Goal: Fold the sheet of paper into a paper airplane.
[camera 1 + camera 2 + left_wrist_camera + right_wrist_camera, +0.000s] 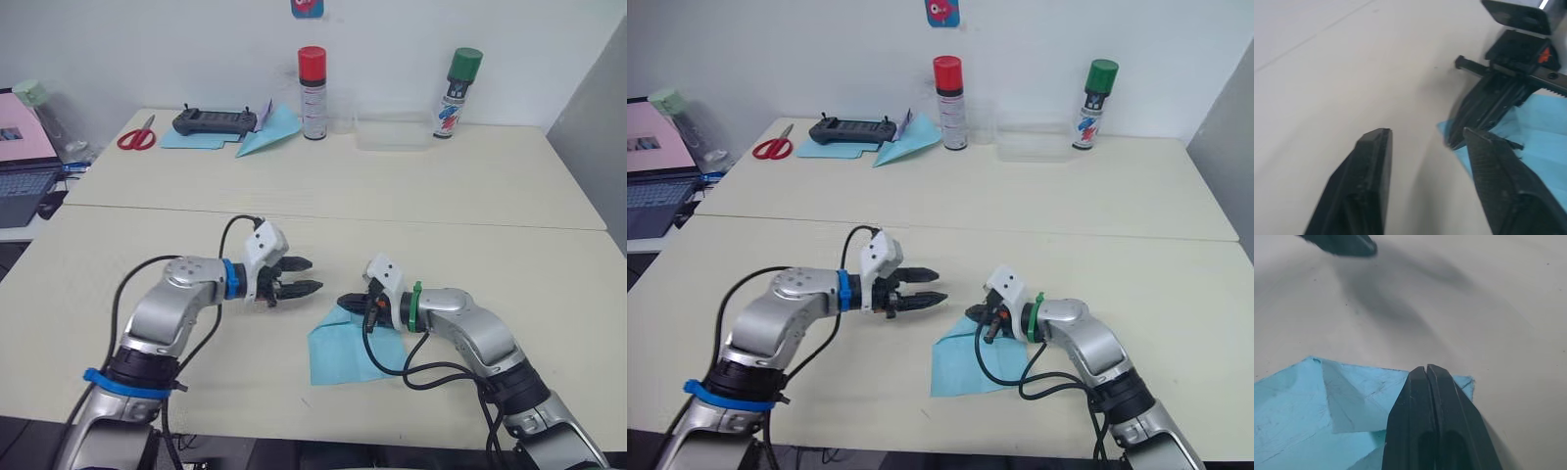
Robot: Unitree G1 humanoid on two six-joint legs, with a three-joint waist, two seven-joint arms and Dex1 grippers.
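The sheet of paper (338,357) lies flat on the near table, light blue, with one corner flap (1352,401) folded in. My right gripper (341,301) is shut, and its tips rest over the sheet's far corner (1464,382). I cannot tell whether paper is pinched between them. My left gripper (313,274) hovers open just left of that corner, pointing at the right gripper, with nothing between its fingers (1371,161). The paper airplane is on the far table.
On the far table stand a red-capped spray can (313,93), a green-capped can (457,93) and a clear box (392,130). A black controller (220,121), red scissors (137,137) and a long blue paper dart (269,137) lie there. A laptop (20,157) sits at far left.
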